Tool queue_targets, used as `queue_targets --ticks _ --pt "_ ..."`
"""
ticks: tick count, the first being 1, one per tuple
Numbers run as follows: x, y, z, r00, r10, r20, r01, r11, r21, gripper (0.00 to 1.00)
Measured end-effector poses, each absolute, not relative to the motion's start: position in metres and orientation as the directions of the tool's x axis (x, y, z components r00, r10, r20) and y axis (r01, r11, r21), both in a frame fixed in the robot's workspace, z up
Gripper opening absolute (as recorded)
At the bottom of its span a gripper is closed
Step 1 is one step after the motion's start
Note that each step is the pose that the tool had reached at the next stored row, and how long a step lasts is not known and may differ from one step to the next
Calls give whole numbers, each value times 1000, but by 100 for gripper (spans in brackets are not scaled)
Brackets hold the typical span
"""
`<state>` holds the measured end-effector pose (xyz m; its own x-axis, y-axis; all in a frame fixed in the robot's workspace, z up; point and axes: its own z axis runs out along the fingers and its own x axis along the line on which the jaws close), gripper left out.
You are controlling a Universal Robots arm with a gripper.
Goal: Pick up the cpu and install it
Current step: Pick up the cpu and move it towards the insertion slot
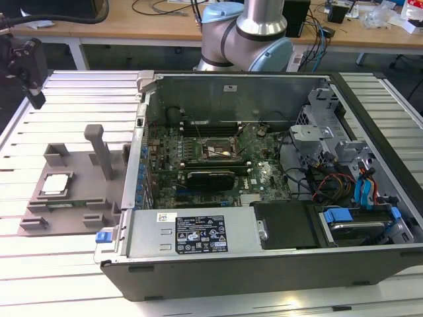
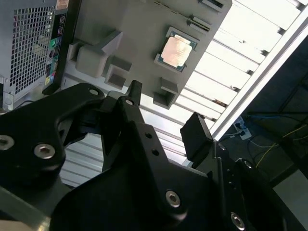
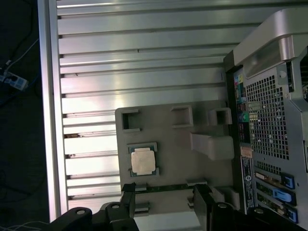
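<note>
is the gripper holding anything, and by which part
Nothing is held. The gripper is open and empty, and the cpu lies apart from it on the grey fixture.

A ribbed aluminium work table (image 1: pixel 73 99) spans the exterior view, its pale slats (image 1: pixel 79 122) running side to side; in the first wrist view a raised rail (image 3: pixel 43 96) closes off its edge. Behind the table stands a light wooden desk (image 1: pixel 152 30) on white legs (image 1: pixel 78 54), strewn with black cables (image 1: pixel 158 6). Both wrist views catch strong light glaring off the metal, while beyond the table edge the floor (image 2: pixel 284 96) lies dark, crossed by loose wires (image 2: pixel 288 132) and what appears to be a white power strip (image 3: pixel 12 79).
</note>
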<state>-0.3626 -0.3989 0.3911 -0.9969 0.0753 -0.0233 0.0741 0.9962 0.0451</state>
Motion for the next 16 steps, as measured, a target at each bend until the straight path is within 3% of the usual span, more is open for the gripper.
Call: queue_targets --ticks 16 --pt "-363 -399 386 -997 75 -23 74 996 45 60"
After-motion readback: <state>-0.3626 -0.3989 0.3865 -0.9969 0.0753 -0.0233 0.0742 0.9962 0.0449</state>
